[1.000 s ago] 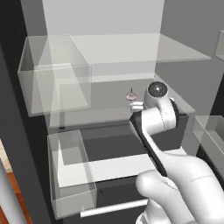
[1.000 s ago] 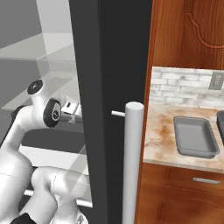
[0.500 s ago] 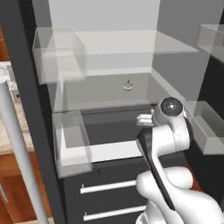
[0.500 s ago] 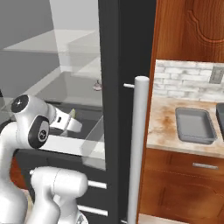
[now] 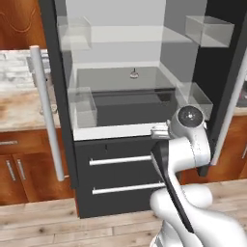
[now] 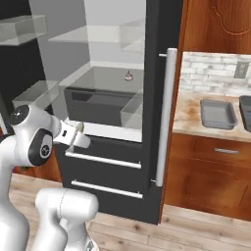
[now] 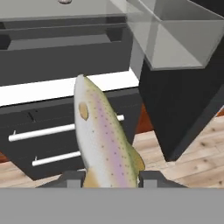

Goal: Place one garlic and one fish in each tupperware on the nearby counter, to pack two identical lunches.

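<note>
We are seeing our claw [image 7: 111,177] clamping the slim pale fish [image 7: 104,140], whose spotted head is pointing toward twelve o'clock in the hand view. In the right base view, two grey tupperware trays [image 6: 217,113] are sitting on the bench [image 6: 188,117] at three o'clock. One garlic [image 5: 134,73] is resting on the fridge shelf [image 5: 120,79].

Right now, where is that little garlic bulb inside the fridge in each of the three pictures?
Left base view: the garlic sits mid-shelf inside the open fridge, above picture centre.
Right base view: the garlic is on the same shelf, upper middle.
Hand view: the garlic is cut by the top edge, left of centre.
Shared landmark: the upper drawer handle, below that shelf.
</note>
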Motion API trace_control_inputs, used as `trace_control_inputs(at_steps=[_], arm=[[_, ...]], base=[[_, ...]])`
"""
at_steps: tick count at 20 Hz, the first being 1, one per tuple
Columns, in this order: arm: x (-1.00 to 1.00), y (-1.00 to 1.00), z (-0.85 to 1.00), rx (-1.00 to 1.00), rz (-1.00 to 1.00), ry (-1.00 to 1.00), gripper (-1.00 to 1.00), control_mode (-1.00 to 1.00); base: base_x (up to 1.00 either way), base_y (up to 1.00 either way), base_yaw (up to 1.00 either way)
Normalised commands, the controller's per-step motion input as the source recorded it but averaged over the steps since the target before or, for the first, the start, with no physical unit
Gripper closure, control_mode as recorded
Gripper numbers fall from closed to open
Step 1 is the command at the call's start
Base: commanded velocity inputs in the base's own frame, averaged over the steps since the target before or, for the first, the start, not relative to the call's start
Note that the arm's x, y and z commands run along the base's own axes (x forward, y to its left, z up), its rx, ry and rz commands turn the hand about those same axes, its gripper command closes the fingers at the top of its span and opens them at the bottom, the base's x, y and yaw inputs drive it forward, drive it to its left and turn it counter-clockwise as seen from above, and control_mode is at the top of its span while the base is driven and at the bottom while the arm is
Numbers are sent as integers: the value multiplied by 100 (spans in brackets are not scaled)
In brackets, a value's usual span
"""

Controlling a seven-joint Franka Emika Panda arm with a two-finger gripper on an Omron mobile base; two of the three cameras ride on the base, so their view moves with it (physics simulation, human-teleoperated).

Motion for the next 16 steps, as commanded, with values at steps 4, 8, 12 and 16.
trace_control_inputs(at_steps=[4,8,12,16], arm=[[0,0,0,0,0,0,100,100],[0,0,0,0,0,0,100,100],[0,0,0,0,0,0,100,100],[0,0,0,0,0,0,100,100]], base=[[-56,-77,0],[-28,-98,0],[-15,-100,0],[-11,-100,0]])
